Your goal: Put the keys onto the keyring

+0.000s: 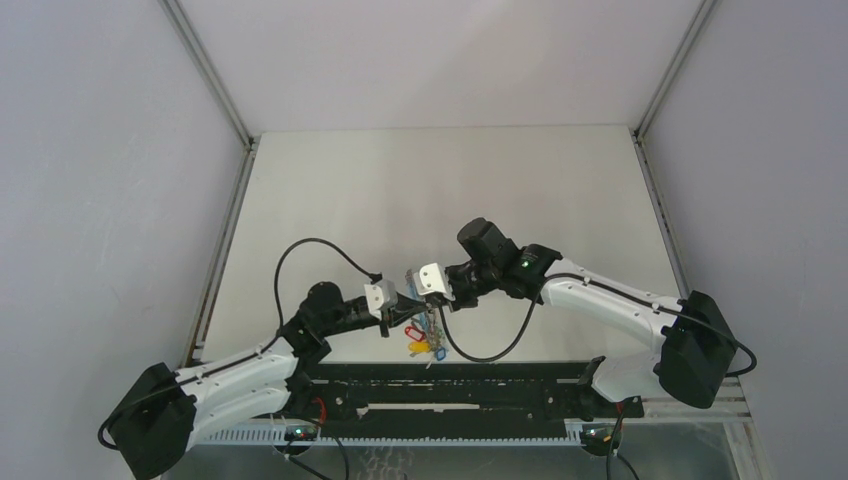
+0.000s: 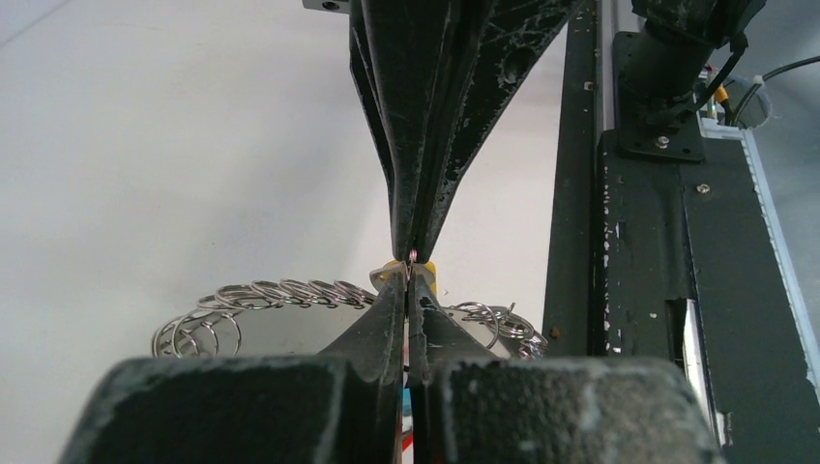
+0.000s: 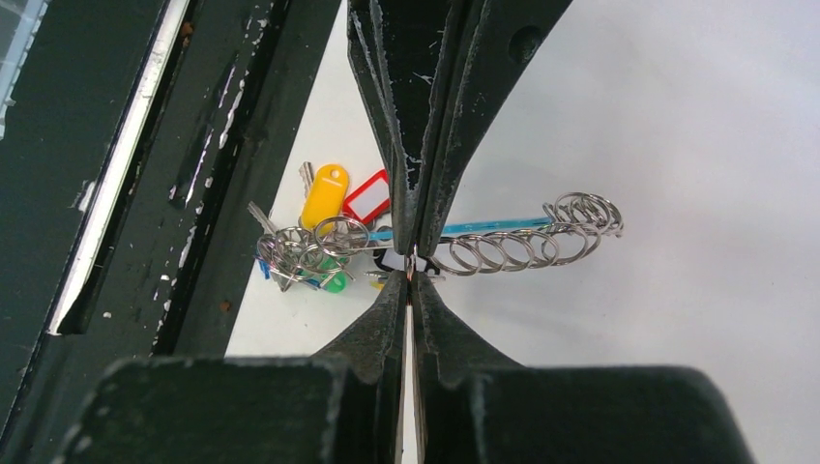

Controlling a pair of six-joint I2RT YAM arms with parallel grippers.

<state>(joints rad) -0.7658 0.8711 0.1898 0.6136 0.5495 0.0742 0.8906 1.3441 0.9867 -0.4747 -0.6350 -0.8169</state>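
Two closed tip-to-tip: left claw [image 2: 407, 285], right claw [image 3: 412, 280], at keyring [image 3: 503, 249] (coiled silver wire loops, flat blue band).

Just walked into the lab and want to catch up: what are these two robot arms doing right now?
The left gripper and right gripper meet tip to tip, both shut, at the keyring, a coil of silver rings. Its coloured keys bunch at one end. At least one pinches a ring.
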